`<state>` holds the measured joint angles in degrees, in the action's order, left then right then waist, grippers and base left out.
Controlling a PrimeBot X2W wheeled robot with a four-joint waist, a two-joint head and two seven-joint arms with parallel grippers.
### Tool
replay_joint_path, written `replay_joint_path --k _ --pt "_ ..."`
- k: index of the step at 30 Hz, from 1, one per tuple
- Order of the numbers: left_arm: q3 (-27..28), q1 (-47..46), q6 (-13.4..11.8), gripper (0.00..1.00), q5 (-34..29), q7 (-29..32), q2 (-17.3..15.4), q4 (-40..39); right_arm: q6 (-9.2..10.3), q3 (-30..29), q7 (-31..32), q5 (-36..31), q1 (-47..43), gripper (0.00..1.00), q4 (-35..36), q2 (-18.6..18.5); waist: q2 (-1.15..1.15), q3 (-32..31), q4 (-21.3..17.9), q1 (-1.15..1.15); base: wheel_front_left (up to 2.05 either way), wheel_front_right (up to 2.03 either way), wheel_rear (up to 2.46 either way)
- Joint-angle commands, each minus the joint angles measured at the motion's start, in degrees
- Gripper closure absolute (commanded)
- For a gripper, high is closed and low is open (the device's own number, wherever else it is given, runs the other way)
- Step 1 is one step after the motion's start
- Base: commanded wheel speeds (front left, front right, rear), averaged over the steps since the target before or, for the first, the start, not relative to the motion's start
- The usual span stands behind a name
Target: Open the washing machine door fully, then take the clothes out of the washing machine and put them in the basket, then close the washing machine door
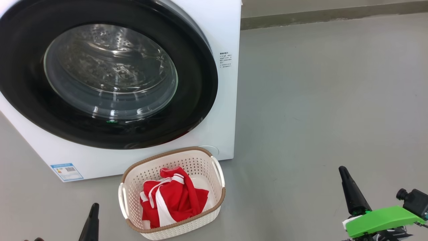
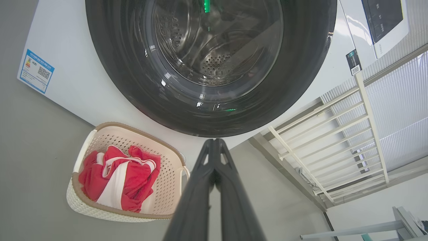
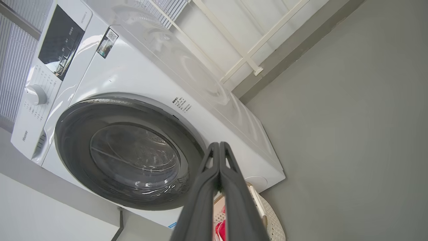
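**Door really latched?**

We've got the clothes (image 1: 174, 197) sitting in the basket (image 1: 197, 164) on the floor (image 1: 317, 100), right at the front foot of the washing machine (image 1: 227, 40), and the washing machine door (image 1: 110, 73) looks shut against it. The left gripper (image 1: 95, 207) and the right gripper (image 1: 342, 170) are both pinched closed, holding nothing. Our worry: an unlatched door drifting open, or an arm clipping the basket rim and tipping it.

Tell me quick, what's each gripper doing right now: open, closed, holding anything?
Left gripper: closed, holding nothing.
Right gripper: closed, holding nothing.
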<state>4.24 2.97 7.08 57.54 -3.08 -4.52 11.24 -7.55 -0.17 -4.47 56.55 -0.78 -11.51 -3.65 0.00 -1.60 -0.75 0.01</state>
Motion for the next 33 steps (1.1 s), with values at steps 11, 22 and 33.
replay_joint_path --k 11,22,33 --pt "1.6 -4.2 0.3 1.00 7.2 2.0 0.0 -0.4 0.04 -0.9 2.0 7.7 3.4 1.00 0.5 -0.7 0.00 0.3 0.1 -0.01 0.00 0.00 0.00" --pt "1.7 -5.4 0.3 1.00 13.7 3.8 0.4 0.3 0.04 -1.9 3.9 14.6 4.2 1.00 -0.2 -0.6 0.00 0.7 0.3 -0.01 0.00 0.00 0.00" --pt "1.9 -6.6 0.3 1.00 20.2 5.6 0.8 1.1 0.05 -2.9 5.8 21.5 5.0 1.00 -0.9 -0.4 0.00 1.0 0.4 -0.01 0.00 0.00 0.00"
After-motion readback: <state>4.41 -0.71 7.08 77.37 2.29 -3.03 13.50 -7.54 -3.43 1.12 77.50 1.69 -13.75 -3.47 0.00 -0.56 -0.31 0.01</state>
